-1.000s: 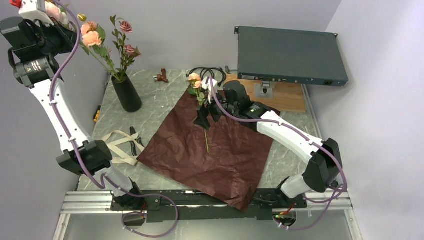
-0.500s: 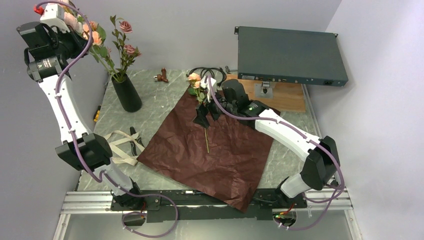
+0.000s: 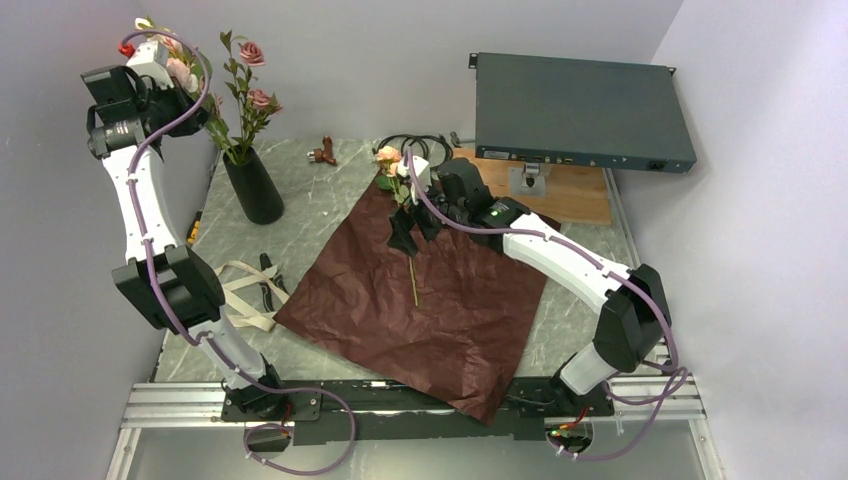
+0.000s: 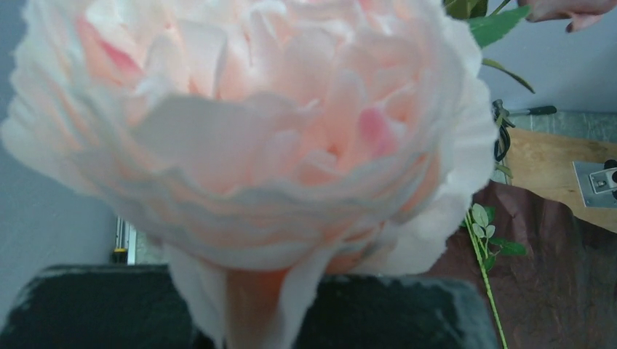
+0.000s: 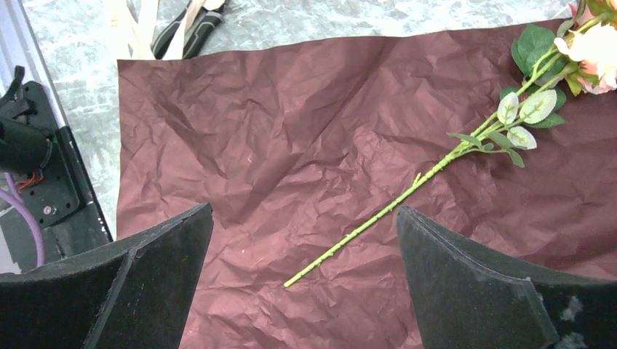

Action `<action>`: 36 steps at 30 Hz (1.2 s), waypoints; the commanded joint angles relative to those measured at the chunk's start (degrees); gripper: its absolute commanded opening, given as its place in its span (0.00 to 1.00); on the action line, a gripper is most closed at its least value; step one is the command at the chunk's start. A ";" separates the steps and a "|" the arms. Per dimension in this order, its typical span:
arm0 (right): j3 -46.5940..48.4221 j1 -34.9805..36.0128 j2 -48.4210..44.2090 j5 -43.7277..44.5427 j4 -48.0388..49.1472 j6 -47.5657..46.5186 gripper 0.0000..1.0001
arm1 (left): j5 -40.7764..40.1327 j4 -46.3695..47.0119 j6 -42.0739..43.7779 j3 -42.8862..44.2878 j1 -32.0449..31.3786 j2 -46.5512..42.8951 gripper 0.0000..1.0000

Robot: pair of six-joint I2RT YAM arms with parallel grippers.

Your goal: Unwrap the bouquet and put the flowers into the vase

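The bouquet's maroon paper [image 3: 430, 300] lies spread flat on the table. One of the flowers [image 3: 390, 158], a peach rose, rests on it with its green stem [image 5: 393, 200] running toward the near side. My right gripper [image 3: 410, 225] hovers open over that stem, which lies between and below the fingers [image 5: 153, 269], untouched. The black vase [image 3: 253, 185] stands at the back left with several roses [image 3: 250, 55] in it. My left gripper [image 3: 185, 95] is raised high, left of those roses, shut on a pale pink rose [image 4: 255, 123] that fills its wrist view.
A grey rack unit [image 3: 580, 110] on a wooden board [image 3: 570, 190] stands at the back right. A coiled black cable [image 3: 415, 145] lies behind the paper. The beige ribbon [image 3: 235, 290] and pliers [image 3: 268, 280] lie left of the paper. A small brown object [image 3: 322, 153] sits near the vase.
My left arm has swung right and down with the pink rose, closer to the roses in the vase. The right gripper has stayed open over the stem, its arm only shifting slightly.
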 commanded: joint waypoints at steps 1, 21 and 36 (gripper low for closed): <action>3.00 -0.79 0.78 1.02 -0.34 -0.60 1.00 | 2.14 2.15 1.70 -1.00 -0.30 0.00 0.00; 2.37 -4.96 3.64 0.51 -2.93 1.61 1.00 | 0.87 1.32 5.35 -7.35 -1.46 0.70 0.17; 1.06 -7.02 4.15 0.53 -3.11 2.52 1.00 | 0.10 -2.13 3.40 -10.93 -1.31 -5.11 0.68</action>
